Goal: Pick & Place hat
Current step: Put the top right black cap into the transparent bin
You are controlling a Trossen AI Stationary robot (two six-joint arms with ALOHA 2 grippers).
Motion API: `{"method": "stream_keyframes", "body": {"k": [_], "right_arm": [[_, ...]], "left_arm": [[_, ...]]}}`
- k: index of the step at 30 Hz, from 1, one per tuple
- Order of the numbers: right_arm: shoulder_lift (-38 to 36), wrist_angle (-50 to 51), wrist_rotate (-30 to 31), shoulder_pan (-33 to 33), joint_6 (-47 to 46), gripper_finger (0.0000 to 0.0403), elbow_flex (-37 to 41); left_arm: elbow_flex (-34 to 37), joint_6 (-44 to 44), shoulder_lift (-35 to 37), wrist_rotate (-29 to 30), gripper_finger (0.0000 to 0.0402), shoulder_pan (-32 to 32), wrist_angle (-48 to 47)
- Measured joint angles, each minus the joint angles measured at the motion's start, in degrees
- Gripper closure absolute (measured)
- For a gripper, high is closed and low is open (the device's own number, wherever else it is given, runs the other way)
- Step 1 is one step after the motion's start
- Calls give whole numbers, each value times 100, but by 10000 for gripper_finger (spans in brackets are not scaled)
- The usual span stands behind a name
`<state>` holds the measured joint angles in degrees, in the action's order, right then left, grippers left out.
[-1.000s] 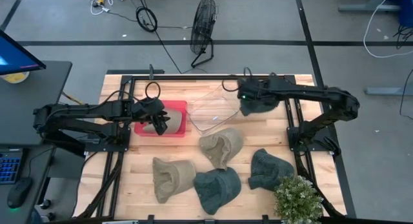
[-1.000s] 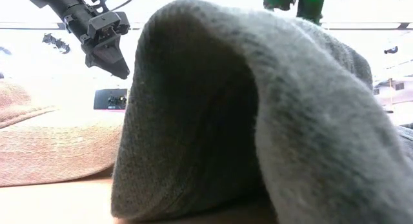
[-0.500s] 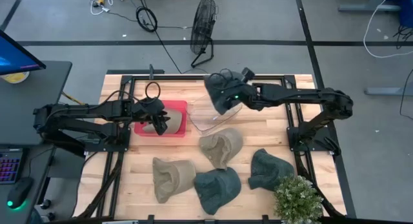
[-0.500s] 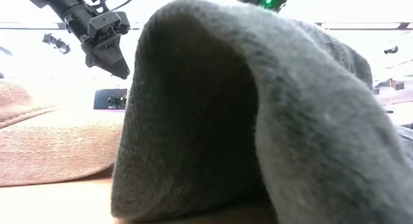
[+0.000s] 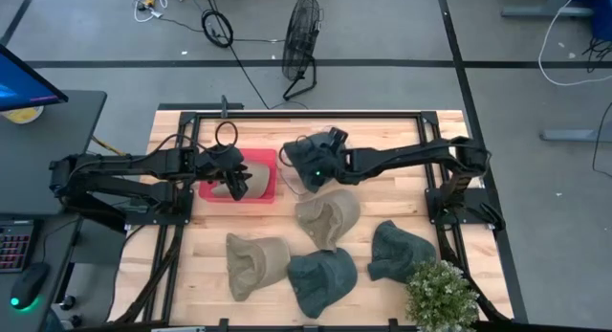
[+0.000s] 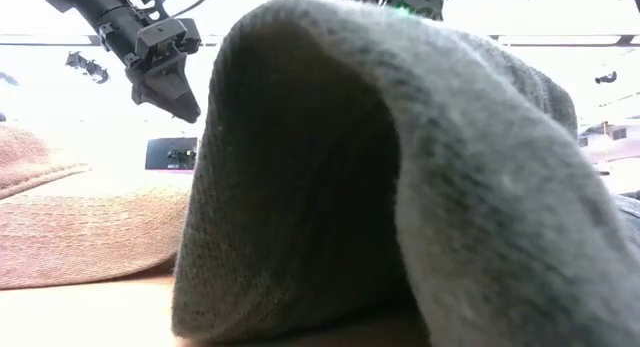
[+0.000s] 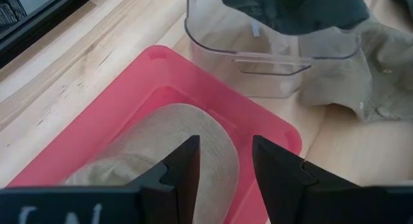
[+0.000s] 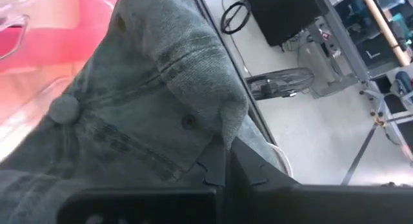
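A dark grey-green hat [image 5: 304,158] hangs from my right gripper [image 5: 319,163], which is shut on it above the clear bin [image 7: 271,59]. In the left wrist view the same hat [image 7: 290,8] shows over that bin. My left gripper [image 7: 224,162] is open and stands over a tan hat [image 7: 168,143] that lies in the red bin [image 5: 260,160]. In the low view a grey hat [image 6: 400,187] fills the foreground and my left gripper [image 6: 172,82] shows above it at the left. My right gripper pinches a fold of the hat's cloth [image 8: 216,121] beside an eyelet between its two fingers. The hat is lifted clear and droops past the fingers, its top button [image 8: 63,109] facing the camera. My left gripper: I cannot tell whether its fingers touch the tan hat.
On the near half of the table lie two tan hats [image 5: 327,217] [image 5: 256,263] and two dark hats [image 5: 322,279] [image 5: 400,248]. A potted plant [image 5: 442,294] stands at the near right corner. A tan hat brim [image 6: 80,227] lies left in the low view.
My right gripper has carried the dark hat toward the table's left, from beside the clear bin's right side to above the bin and close to the red bin. The hat stayed lifted and shut in the fingers.
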<state>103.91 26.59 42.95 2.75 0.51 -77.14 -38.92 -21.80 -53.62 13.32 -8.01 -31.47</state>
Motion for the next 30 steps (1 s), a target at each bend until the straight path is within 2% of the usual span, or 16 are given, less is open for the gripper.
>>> {"method": "stream_keyframes", "body": {"k": [4, 12, 17, 23, 30], "right_arm": [[7, 8, 300, -94, 4, 401, 0], [95, -137, 413, -56, 320, 401, 4], [132, -518, 908, -16, 402, 401, 2], [263, -545, 608, -56, -145, 401, 107], [275, -1084, 612, -193, 25, 401, 775]], "left_arm": [[0, -1, 1, 0, 257, 0, -3], [0, -4, 1, 0, 257, 0, -3], [-2, -7, 0, 2, 257, 0, -4], [-2, -2, 0, 1, 257, 0, -20], [-2, 5, 0, 0, 257, -1, -40]]}}
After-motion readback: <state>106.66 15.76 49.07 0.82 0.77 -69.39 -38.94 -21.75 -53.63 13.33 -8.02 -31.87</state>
